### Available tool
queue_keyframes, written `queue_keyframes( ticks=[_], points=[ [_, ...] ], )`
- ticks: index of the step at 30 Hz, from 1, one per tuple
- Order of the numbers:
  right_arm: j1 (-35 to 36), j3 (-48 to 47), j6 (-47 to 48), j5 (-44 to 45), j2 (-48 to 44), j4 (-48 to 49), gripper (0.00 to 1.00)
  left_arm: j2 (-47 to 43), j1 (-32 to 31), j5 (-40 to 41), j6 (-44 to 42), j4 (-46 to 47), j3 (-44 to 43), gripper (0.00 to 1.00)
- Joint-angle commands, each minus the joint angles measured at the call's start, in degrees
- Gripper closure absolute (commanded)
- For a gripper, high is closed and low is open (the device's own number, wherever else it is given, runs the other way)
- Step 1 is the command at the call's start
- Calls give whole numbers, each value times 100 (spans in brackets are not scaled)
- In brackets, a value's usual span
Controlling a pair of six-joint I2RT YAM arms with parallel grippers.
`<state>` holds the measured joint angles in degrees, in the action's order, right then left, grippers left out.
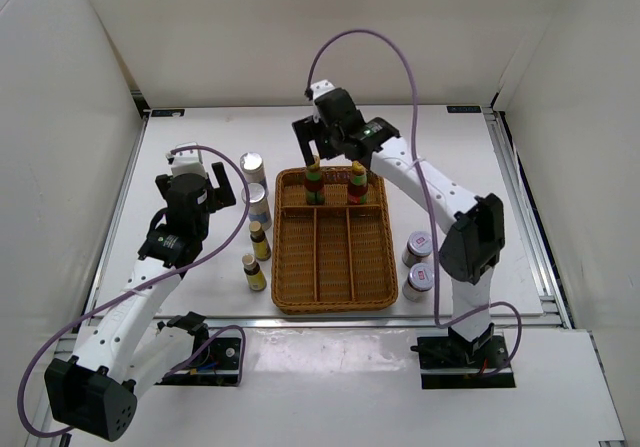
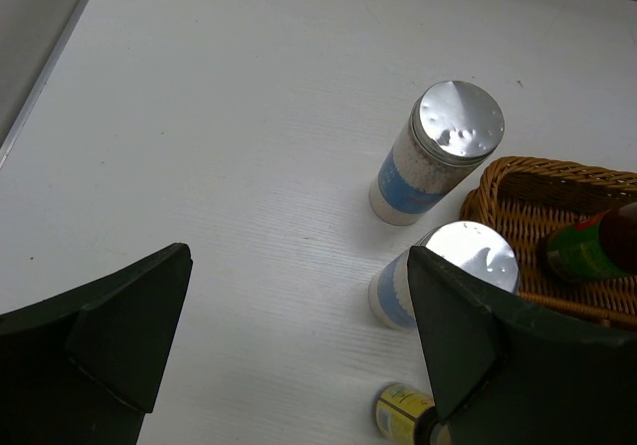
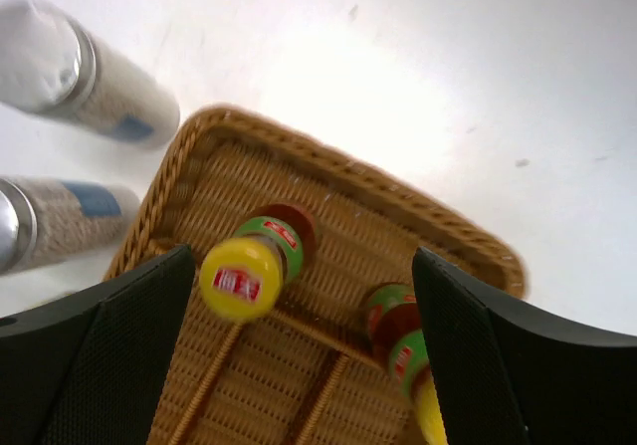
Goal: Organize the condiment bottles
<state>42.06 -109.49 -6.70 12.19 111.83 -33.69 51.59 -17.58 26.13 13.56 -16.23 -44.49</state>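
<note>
1. The basket [image 1: 332,307] sits in the middle of the worktop [image 1: 200,137]. The left tall bottle [image 1: 315,182] and right tall bottle [image 1: 358,184] stand upright, side by side, in its far row. The three long lanes on the near side hold nothing.
2. The right gripper [image 1: 335,152] hangs over the two tall bottles with its jaws wide apart, gripping nothing. In its wrist view only the left yellow cap lies between the fingers and it touches neither. These two bottles look placed. The gripper should lift straight up before swinging away, so that no finger clips a cap.
3. The left gripper [image 1: 205,185] is spread open and empty, toward the left edge of the worktop. It is near the far shaker [image 1: 253,167] and the near shaker [image 1: 258,205], which stand just left of the basket's far-left corner.
4. A later step is probably fetching a shaker.
   - Take the far shaker first, since it has free worktop around it. The near shaker is crowded by the basket wall.
   - Close on the body below the smooth lid.
   - Keep the shaker upright and lower it into a lane.
5. Still outside the basket are the two small yellow bottles [image 1: 260,239] along its left side. The two jars [image 1: 418,248] stand along its right side, toward the right edge.
</note>
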Motion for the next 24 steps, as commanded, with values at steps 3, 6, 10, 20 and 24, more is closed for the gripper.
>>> queue_keyframes(
  ticks=[3, 6, 10, 20, 24],
  points=[
    [-23, -565, -24, 1091, -1285, -480, 7, -27, -8, -55, -3, 94, 28, 0],
    [-76, 128, -190, 1593, -2163, -612, 0, -27, -8, -55, -3, 94, 28, 0],
    [-759, 1235, -1095, 1586, -3148, -1287, 0, -27, -8, -108, -3, 94, 28, 0],
    [-2378, 4013, -2142, 145, -4099, -1968, 0, 79, -8, -170, 50, 94, 28, 0],
    [-2746, 4821, -2213, -558, -3890, -1711, 0, 132, -8, -231, 50, 94, 28, 0]
  ],
)
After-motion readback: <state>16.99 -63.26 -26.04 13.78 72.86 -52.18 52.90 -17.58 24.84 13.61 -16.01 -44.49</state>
